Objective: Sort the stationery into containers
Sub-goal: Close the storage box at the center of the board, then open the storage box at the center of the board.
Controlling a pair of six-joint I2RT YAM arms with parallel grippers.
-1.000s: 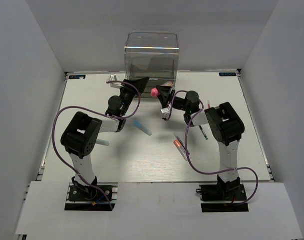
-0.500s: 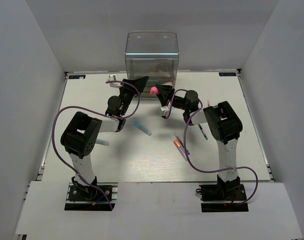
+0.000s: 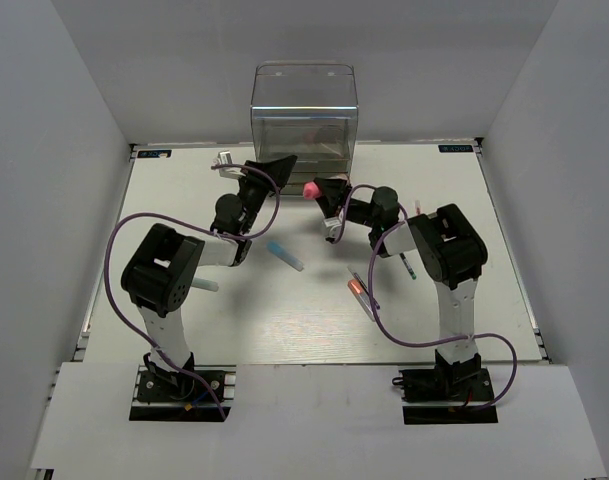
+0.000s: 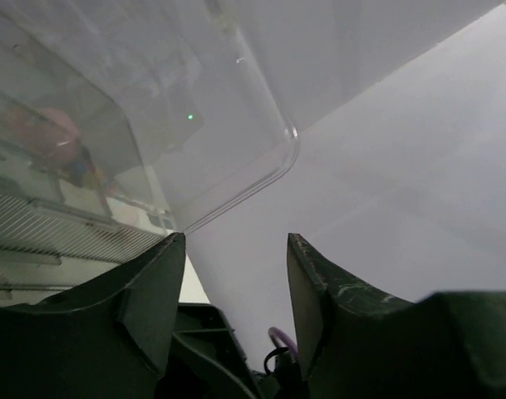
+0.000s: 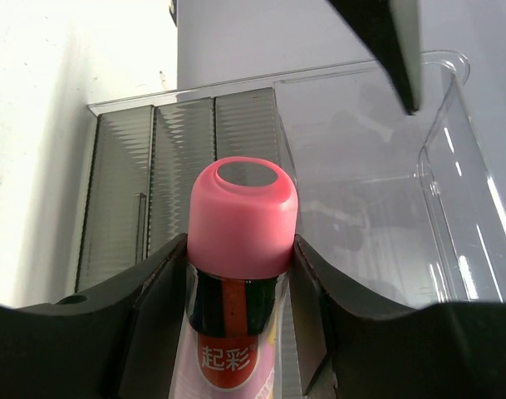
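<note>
white walls close in a pale table point(image 3: 284, 330) on three sides; clear box point(image 3: 304, 110) at the far edge, ribbed drawers point(image 5: 182, 183) in its lower part; right gripper point(image 5: 240, 274) clamped on the pink tube point(image 5: 244, 208), cap pointing left, just near of the box front; against a second ago the tube has drawn back slightly toward the near side and the box outline has shifted a little, so the drop is judged not yet made; left gripper point(image 4: 233, 249), jaws apart with nothing between them, beside the near-left corner of the box; what appears to be one of its fingers point(image 5: 394, 41) hangs close to the likely path over the rim, a probable obstruction, as is the front wall of the box; blue-capped marker point(image 3: 284, 255), orange-tipped pen point(image 3: 360, 295), thin dark pen point(image 3: 407, 265) at right and mint-green bar point(image 3: 206, 285) at left lie unsorted on the table, well apart from the box; purple cables point(image 3: 119, 240) loop around both arms.
</note>
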